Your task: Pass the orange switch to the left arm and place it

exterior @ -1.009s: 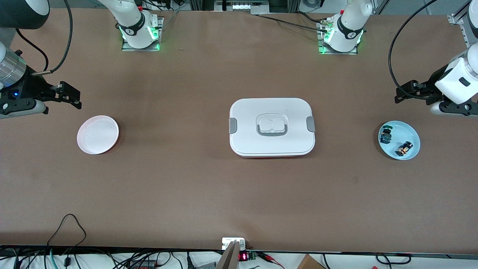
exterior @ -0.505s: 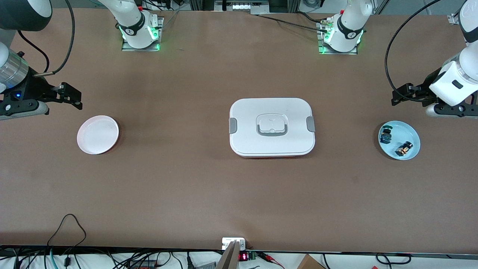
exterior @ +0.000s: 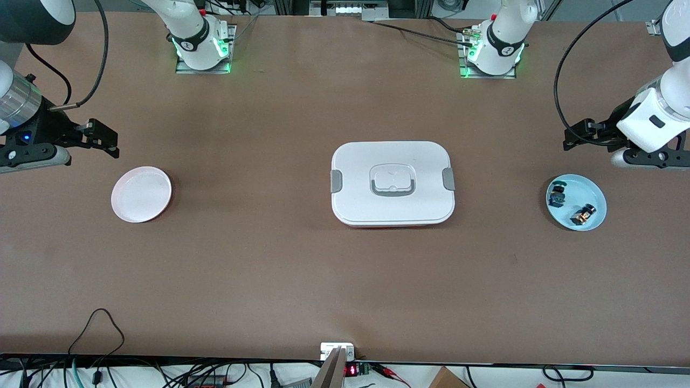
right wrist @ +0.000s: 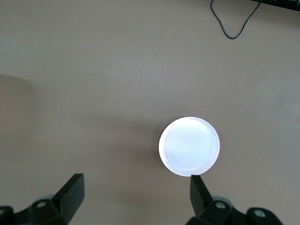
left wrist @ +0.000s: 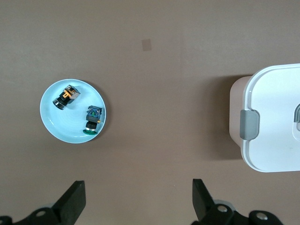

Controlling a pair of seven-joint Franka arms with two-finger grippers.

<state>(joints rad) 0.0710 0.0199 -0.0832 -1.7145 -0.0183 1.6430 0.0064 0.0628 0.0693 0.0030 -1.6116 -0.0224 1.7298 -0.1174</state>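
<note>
Here, the orange switch [exterior: 581, 215] is lying in the blue dish [exterior: 592, 189] at the left arm's end, beside a green switch [exterior: 557, 196]. The left gripper [exterior: 572, 139] is being held spread above the table near it. The right gripper [exterior: 105, 141], also spread, is being held near the white plate [exterior: 141, 194]. The box [exterior: 392, 183] is sitting between.

The whole table [exterior: 269, 269] is seen from a high camera facing the arm bases at twelve o'clock. The tabletop is looked down on from each wrist camera. The box [exterior: 392, 183] and blue plate [exterior: 592, 195] are shared with the left wrist view, the white plate [exterior: 141, 194] with the right.
</note>
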